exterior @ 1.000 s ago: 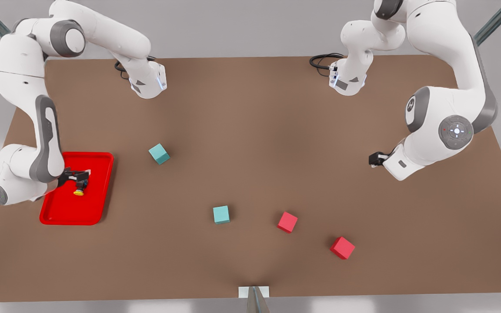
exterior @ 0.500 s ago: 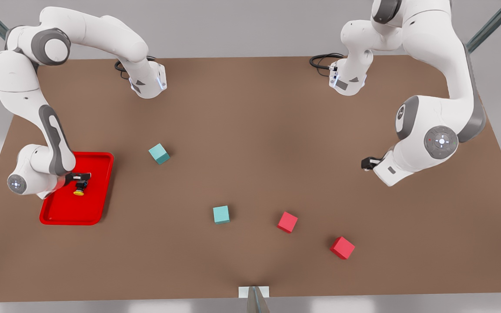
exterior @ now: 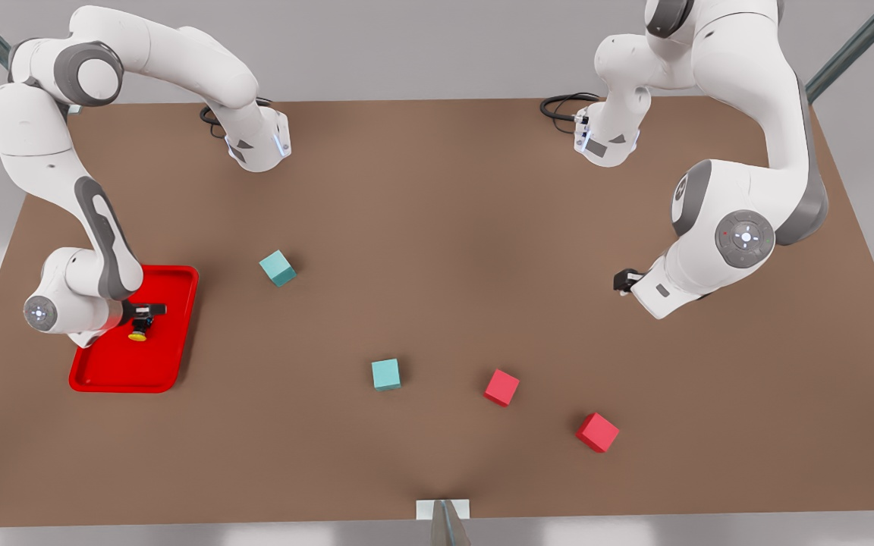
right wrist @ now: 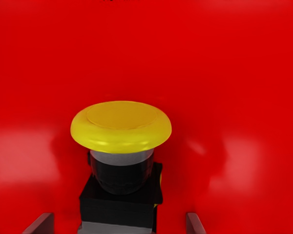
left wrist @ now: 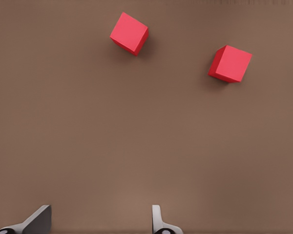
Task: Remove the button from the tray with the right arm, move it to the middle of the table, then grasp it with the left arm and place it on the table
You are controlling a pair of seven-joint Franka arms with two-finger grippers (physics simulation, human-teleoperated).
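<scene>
The button (exterior: 138, 331), a yellow cap on a black body, lies in the red tray (exterior: 114, 371) at the front view's left. My right gripper (exterior: 146, 312) is down over it and open. In the right wrist view its fingertips (right wrist: 40, 224) stand on either side of the button's body (right wrist: 119, 195) with gaps, above the tray floor (right wrist: 234, 73). My left gripper (exterior: 620, 282) hangs open over the bare table (exterior: 444, 227) at the front view's right. The left wrist view shows its fingertips (left wrist: 39, 219) apart with nothing between them.
Two teal cubes (exterior: 278, 268) (exterior: 385, 374) sit left of the table's middle. Two red cubes (exterior: 501, 387) (exterior: 597, 432) lie toward the front right, also in the left wrist view (left wrist: 130, 33) (left wrist: 230, 64). Both arm bases stand at the far edge.
The right arm's wrist has shifted over the tray and settled around the button. The left arm has moved toward the front view's left, nearer the table's middle.
</scene>
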